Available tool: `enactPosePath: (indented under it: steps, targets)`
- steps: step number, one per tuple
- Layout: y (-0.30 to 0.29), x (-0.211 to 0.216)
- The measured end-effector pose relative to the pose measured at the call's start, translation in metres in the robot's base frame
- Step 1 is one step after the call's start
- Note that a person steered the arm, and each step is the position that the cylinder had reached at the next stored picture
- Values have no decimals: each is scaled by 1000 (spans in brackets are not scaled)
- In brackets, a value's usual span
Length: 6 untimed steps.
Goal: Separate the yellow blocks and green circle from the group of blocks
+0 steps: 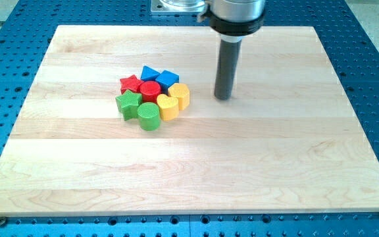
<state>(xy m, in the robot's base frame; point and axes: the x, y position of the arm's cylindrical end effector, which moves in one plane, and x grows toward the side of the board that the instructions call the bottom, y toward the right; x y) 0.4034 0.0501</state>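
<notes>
A tight group of blocks lies left of the board's middle. A yellow hexagon [180, 95] and a yellow heart [168, 106] form its right side. A green circle [148, 116] is at its bottom, touching the yellow heart. A green star [129, 103] is at the left. A red star [130, 84] and a red circle [150, 91] lie above, with a blue triangle [150, 73] and a blue cube [166, 80] at the top. My tip [224, 97] stands on the board to the right of the yellow hexagon, apart from it.
The wooden board [242, 171] lies on a blue perforated table [374, 39]. The arm's grey mount [237, 14] hangs over the board's top edge.
</notes>
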Motion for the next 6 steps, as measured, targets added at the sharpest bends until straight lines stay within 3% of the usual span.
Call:
enactPosePath:
  steps: [1,2,3,4,5,6]
  targets:
    - [-54,-1]
    - [-100,31]
    - [-96,72]
    - [-81,73]
    - [-162,88]
    - [-177,106]
